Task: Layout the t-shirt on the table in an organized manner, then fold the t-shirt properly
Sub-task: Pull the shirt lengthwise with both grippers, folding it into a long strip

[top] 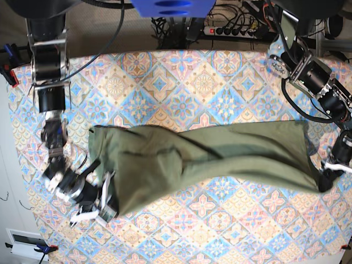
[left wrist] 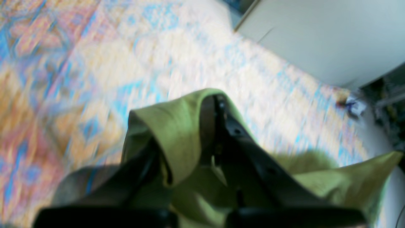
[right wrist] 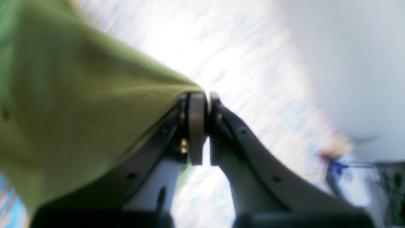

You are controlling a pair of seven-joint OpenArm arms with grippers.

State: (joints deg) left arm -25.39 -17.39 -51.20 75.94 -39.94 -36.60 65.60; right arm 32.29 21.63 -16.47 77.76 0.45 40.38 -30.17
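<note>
So at that point I had the t-shirt (top: pixel 181 162) stretched out sideways across the middle of the table (top: pixel 220 71), running almost from one side edge to the other. It wasn't flat at all, more of a twisted, rumpled band, wide and bunched toward the end my right arm had, narrower toward the end my left arm had.

My right gripper (right wrist: pixel 202 95) was pinched closed on a fold of the green fabric, and from the wrist view you could see the cloth pulled taut into a point right where the tips met. In the overhead view that gripper (top: pixel 104 201) sat near the front corner of the shirt's wide end.

My left gripper (left wrist: pixel 190 133) was closed too, with the shirt (left wrist: pixel 177 126) draped up and over one finger and hanging down either side of it. From above it (top: pixel 328 179) was near the side edge of the table, holding the narrow end of the shirt.

Both wrist views were pretty blurry, so I couldn't make out which part of the shirt each one had.
</note>
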